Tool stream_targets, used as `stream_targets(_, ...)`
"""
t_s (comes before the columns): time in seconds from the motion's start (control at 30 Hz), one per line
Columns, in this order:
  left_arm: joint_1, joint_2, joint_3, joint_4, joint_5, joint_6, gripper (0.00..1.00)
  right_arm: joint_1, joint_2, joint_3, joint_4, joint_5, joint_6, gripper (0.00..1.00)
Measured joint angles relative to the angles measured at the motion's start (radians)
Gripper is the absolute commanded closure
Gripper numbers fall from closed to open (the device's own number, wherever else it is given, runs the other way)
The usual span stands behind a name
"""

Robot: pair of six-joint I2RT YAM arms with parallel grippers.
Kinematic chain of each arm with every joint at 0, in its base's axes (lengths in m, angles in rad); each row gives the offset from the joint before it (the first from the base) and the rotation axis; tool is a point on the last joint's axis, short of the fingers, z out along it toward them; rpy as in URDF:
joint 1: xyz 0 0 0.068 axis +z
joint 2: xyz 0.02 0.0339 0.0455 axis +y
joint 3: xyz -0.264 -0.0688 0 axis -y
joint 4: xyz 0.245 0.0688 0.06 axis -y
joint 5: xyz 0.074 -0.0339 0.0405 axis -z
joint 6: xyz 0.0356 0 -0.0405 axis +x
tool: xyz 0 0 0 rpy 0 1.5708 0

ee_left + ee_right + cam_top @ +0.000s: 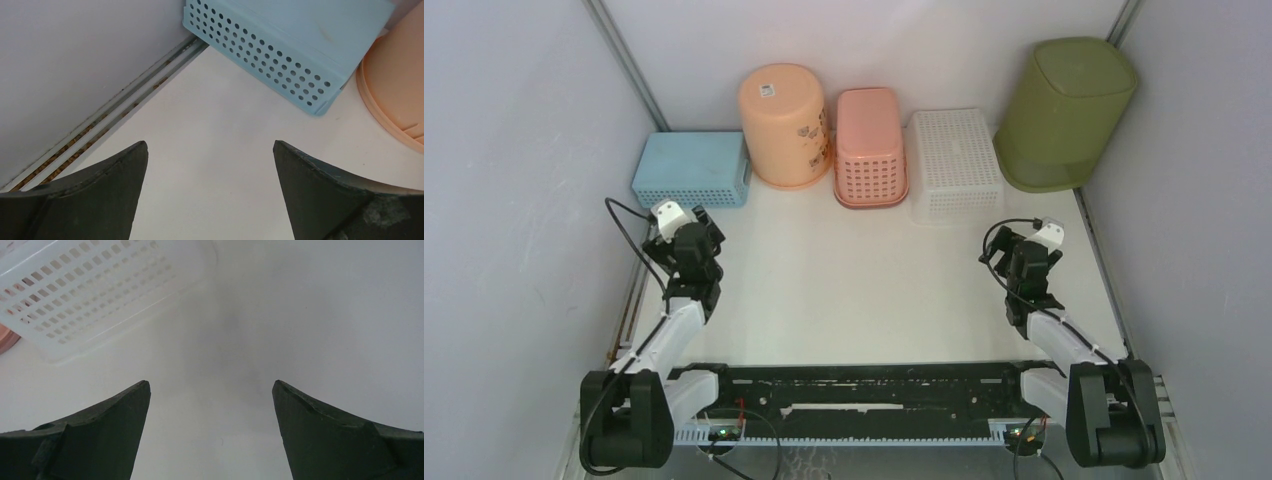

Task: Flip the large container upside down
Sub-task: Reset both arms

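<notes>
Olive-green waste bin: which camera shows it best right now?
Top external. The olive-green waste bin shows whole there, in the far right corner beside the white basket. Neither wrist view shows it: the left wrist sees the blue basket and peach bucket, the right wrist the white basket and a sliver of the pink one.

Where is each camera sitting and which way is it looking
Top external: above and behind, looking down across the table to the large container; left arm and right arm show.
Left wrist: on the left arm, aimed at the blue basket; open left gripper frames it.
Right wrist: aimed at table and white basket; open right gripper.
Shared: top and left wrist both see the blue basket.
</notes>
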Motion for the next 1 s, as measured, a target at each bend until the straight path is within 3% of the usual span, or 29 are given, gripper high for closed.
stream_targets(1.0,0.039,0.023,-0.026,0.131,0.105,0.049,0.0,-0.044,0.045,0.026,-0.006,-0.098,-0.007,0.0)
